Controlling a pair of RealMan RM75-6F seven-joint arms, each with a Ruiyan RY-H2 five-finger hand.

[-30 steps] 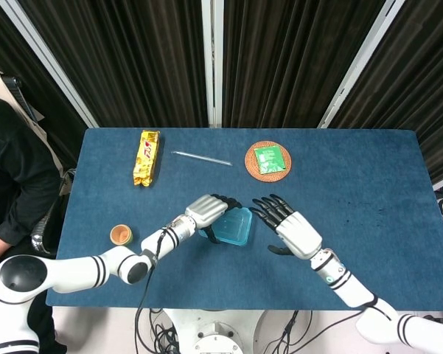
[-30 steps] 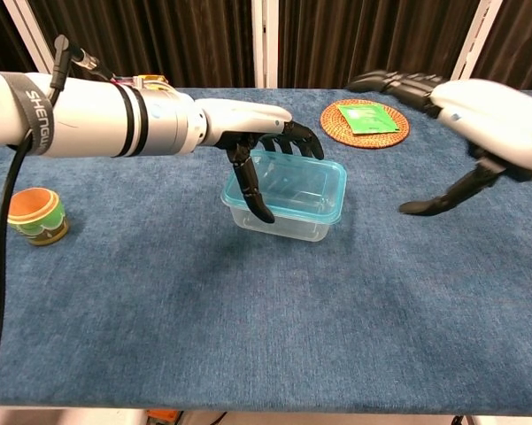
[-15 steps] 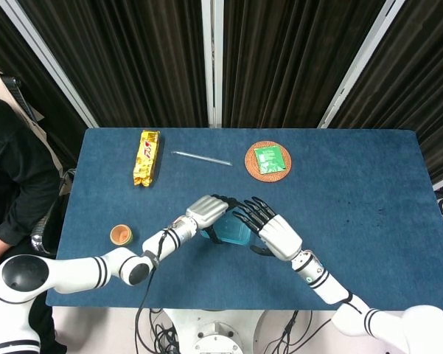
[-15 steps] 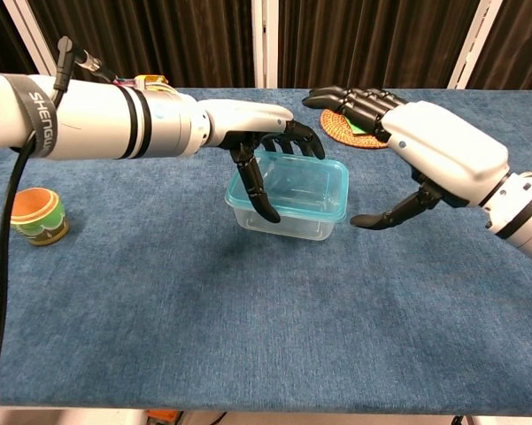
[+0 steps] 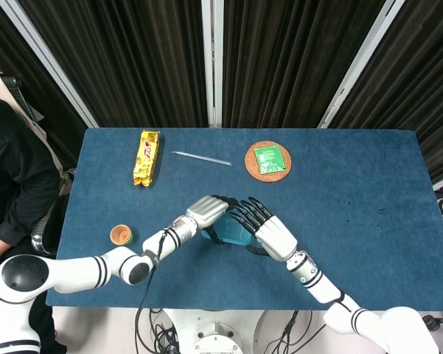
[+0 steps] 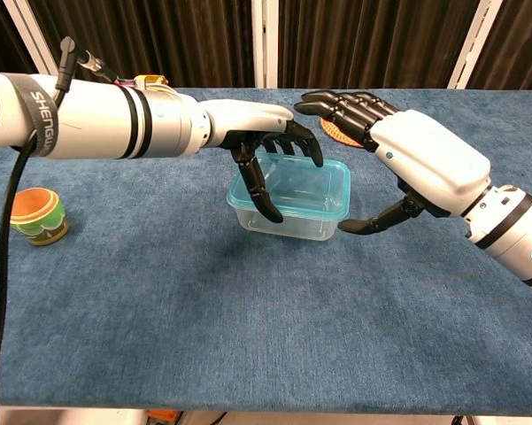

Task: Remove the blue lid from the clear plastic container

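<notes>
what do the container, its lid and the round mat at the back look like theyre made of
Container: clear glossy plastic, since the table shows through it. Blue lid: translucent tinted plastic, probably. Round mat: seemingly woven rattan or straw, brown with a ribbed rim.

Head view looked steeply down over the whole table (image 5: 368, 169); chest view faced low across its near edge, sharing the centre

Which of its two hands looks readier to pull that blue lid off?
Probably the right hand: it is open beside the blue lid, thumb near the rim. The left hand grips the clear plastic container, apparently steadying it.
</notes>
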